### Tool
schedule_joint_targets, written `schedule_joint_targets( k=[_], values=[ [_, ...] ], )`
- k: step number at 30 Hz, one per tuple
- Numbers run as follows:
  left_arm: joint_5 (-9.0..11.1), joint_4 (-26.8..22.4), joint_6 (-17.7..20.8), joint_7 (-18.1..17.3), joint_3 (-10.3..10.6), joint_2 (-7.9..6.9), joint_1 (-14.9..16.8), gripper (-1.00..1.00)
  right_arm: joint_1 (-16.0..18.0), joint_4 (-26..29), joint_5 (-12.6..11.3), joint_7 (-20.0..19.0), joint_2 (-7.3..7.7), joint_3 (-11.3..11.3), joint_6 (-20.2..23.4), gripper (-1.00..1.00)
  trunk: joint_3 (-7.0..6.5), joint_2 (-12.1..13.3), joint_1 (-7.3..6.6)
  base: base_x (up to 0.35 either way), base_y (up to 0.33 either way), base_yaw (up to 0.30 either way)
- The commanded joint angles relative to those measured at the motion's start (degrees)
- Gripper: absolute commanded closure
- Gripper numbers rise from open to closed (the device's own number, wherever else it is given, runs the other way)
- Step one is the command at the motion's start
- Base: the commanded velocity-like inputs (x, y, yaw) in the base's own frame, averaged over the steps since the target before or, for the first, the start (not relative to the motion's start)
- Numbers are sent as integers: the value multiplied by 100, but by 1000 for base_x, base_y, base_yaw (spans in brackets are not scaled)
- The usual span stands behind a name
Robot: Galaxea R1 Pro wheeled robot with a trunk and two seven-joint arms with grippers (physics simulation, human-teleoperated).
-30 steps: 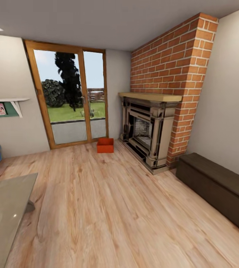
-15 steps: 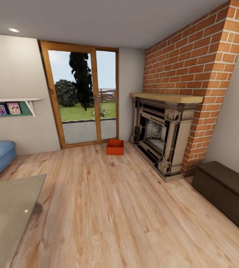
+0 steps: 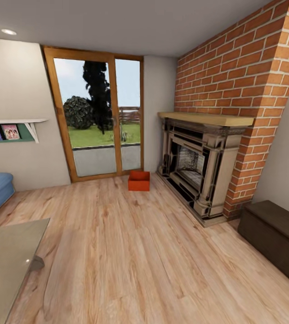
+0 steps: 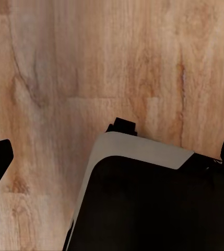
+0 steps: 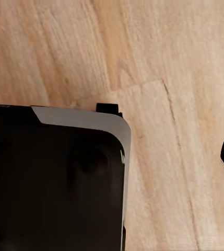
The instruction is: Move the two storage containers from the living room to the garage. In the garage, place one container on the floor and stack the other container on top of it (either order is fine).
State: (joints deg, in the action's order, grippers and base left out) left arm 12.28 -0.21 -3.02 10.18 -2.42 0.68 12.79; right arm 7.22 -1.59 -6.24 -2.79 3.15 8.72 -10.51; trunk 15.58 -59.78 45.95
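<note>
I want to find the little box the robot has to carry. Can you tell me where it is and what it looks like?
Find the big brick fireplace and the wood-framed glass doors beside it. On the wood floor between them sits the storage container, an open-topped box. It is the only orange-red thing down there.

My head camera looks from high up, forward and slightly down, across the plank floor [image 3: 131,252] to the far glass doors [image 3: 100,114] and fireplace [image 3: 198,166]. Both wrist cameras point straight down at that same floor from close range, over my dark base [image 4: 153,209].
</note>
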Motion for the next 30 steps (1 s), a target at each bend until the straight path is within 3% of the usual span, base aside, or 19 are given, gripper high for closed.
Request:
schedule_joint_targets(
  k=[1, 22, 30],
  values=[
    [21, 4, -23, 10, -22, 2, 4, -100, 8, -17, -61, -29, 2, 42, -36, -100, 7, -4, 4, 322, 0, 0],
    [26, 4, -16, 10, -26, -3, 4, -100, 8, -17, -70, -29, -69, 24, -22, -100, 7, -4, 4, 322, 3, 0],
    [29, 4, -16, 10, -30, -7, 4, -100, 8, -17, -70, -29, -69, 24, -22, -100, 7, -4, 4, 303, 195, 0]
  ],
)
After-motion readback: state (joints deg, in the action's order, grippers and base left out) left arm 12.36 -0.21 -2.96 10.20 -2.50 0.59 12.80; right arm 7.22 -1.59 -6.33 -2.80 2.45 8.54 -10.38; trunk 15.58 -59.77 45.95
